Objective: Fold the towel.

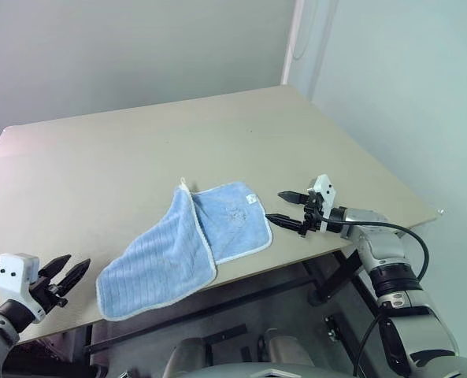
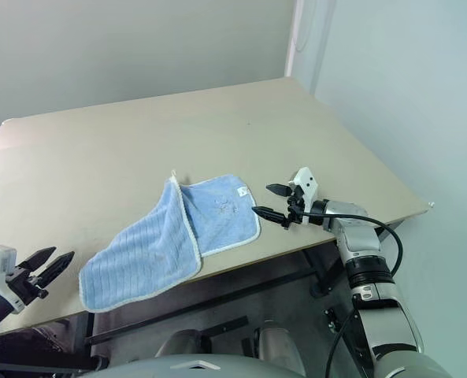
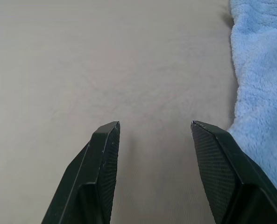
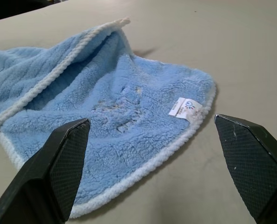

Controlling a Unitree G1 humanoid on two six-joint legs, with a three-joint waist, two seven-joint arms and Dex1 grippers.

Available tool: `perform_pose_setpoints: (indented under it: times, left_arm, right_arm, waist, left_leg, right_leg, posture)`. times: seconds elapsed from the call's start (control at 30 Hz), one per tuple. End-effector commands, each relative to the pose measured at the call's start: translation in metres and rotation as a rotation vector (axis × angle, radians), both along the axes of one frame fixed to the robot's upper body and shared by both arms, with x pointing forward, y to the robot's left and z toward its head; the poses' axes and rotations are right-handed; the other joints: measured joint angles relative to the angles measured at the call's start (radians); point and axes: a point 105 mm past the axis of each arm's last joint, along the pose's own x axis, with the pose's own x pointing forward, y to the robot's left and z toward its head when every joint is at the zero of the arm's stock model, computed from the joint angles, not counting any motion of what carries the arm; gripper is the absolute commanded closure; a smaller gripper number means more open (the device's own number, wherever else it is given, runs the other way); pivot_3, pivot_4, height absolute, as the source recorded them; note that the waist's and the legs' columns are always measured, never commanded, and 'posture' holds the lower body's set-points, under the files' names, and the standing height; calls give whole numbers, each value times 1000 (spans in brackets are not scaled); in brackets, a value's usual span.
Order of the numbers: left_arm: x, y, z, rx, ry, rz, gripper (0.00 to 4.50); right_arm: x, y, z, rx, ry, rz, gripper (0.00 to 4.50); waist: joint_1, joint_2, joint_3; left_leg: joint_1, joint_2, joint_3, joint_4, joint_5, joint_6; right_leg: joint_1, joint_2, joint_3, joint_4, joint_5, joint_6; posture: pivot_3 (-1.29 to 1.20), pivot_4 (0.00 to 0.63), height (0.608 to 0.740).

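One fold, at most, shows in the towel as it lies near the front edge of the counter: a ribbed flap is laid across its left part, running from the corner loop at the back down toward the counter's near edge, while the right part lies flat and single with the small white tag facing up near its right edge. The overlap is loose and skewed, the white edging of the upper layer crossing the lower one at an angle rather than lining up with it, so the job looks begun but far from tidy. The right gripper hovers just beside the towel's right edge, pointing at it, its jaws spread wide and holding nothing. The left gripper sits low by the counter's front left, a short way from the towel's near left corner, its jaws partly open and likewise empty; in the left wrist view the cloth lies just beside the right fingertip. Still to do, by the look of it: square up the layers and bring the tagged side over.
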Motion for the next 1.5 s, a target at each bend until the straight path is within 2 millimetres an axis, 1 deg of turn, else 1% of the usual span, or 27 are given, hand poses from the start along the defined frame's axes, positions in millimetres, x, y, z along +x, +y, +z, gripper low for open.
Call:
perform_pose_setpoints:
  times: [0.03, 0.2, 0.27, 0.4, 0.53, 0.6, 0.67, 0.83, 0.97, 1.2, 1.3, 1.33, 1.43, 1.5]
  left_arm:
    - [4, -7, 17, 14, -55, -36, 1939]
    - [2, -21, 17, -22, -47, -77, 1939]
    - [2, -24, 16, -27, -43, -87, 1939]
    - [11, -26, 13, -39, -66, -70, 1939]
    - [21, -37, 8, -57, -85, -82, 1939]
    - [25, -41, 9, -52, -92, -89, 1939]
    - [28, -44, 13, -47, -107, -97, 1939]
    - [29, -46, 17, -19, -120, -102, 1939]
    - [30, -46, 23, -15, -149, -85, 1939]
    - [24, -49, 26, -2, -172, -57, 1939]
    - [21, -48, 25, 5, -173, -39, 1939]
    - [21, -47, 25, 9, -173, -34, 1939]
    - [19, -47, 26, 17, -178, -25, 1939]
    - [19, -46, 27, 16, -181, -21, 1939]
  right_arm:
    - [6, 0, 20, 15, -61, 10, 50]
    - [12, 0, 19, 31, -15, -19, 50]
    - [19, 2, 20, 39, 7, -47, 50]
    - [40, 7, 12, -43, 40, -116, 50]
    - [67, 21, 14, -58, 78, -209, 50]
    - [76, 30, 18, -52, 104, -226, 50]
    - [83, 40, 22, -52, 116, -229, 50]
    - [87, 62, 14, -104, 127, -239, 50]
    - [84, 83, 8, -120, 134, -208, 50]
    - [81, 108, -3, -190, 144, -220, 50]
    - [79, 114, -9, -237, 138, -226, 656]
    - [80, 114, -10, -255, 130, -236, 978]
    - [81, 110, -14, -296, 131, -266, 2148]
    - [81, 108, -15, -284, 144, -281, 2905]
  waist:
    - [0, 0, 0]
    - [-1, 0, 0]
    - [-3, 0, 0]
    - [-3, 0, 0]
    - [-6, 0, 0]
    - [-8, 0, 0]
    - [-13, 0, 0]
    - [-24, -1, 0]
    - [-28, -1, 0]
    - [-30, 0, 0]
    - [-29, -1, 0]
    - [-28, -1, 0]
    - [-27, -1, 0]
    - [-28, -1, 0]
  left_leg:
    - [0, 0, 0, 0, 0, 0]
    - [0, 0, 0, -1, 0, 0]
    - [0, 0, 0, -1, 0, 0]
    - [0, 0, 2, -1, 0, 0]
    - [0, 0, 2, 0, 0, 0]
    - [0, -1, 3, -1, 0, 0]
    - [0, -1, 3, -1, 0, 0]
    - [-1, -1, 3, -2, 0, 0]
    - [0, -1, 3, -1, 0, 0]
    - [1, -1, 3, -1, 0, 0]
    - [1, 0, 3, 0, 0, 0]
    - [1, 0, 3, 0, 0, 0]
    - [1, -1, 3, 1, 0, 0]
    - [0, -1, 3, 1, 0, 0]
  right_leg:
    - [0, 0, 0, 0, 0, 0]
    - [0, -1, 0, -1, 0, 0]
    - [-1, -1, 0, -1, 0, 0]
    - [-1, 0, 0, 0, 0, 0]
    - [-1, 1, 0, 1, 1, -1]
    - [-1, 1, 0, 1, 3, -5]
    - [-1, 1, 0, 1, 3, -5]
    - [-1, 1, 0, 1, 3, -5]
    - [-1, 1, 1, 2, 4, -5]
    - [-2, 2, 2, 6, 3, -5]
    - [-2, 2, 2, 6, 3, -5]
    - [-2, 2, 2, 6, 3, -5]
    - [-2, 2, 2, 6, 3, -5]
    - [-2, 2, 2, 6, 3, -5]
  posture:
    - [0, 0, 740]
    - [0, 0, 740]
    - [0, 0, 740]
    - [0, 0, 740]
    - [0, 0, 740]
    - [0, 0, 740]
    - [0, 0, 740]
    - [0, 0, 740]
    - [0, 0, 740]
    - [0, 0, 740]
    - [0, 0, 740]
    - [0, 0, 740]
    - [0, 0, 740]
    - [0, 0, 740]
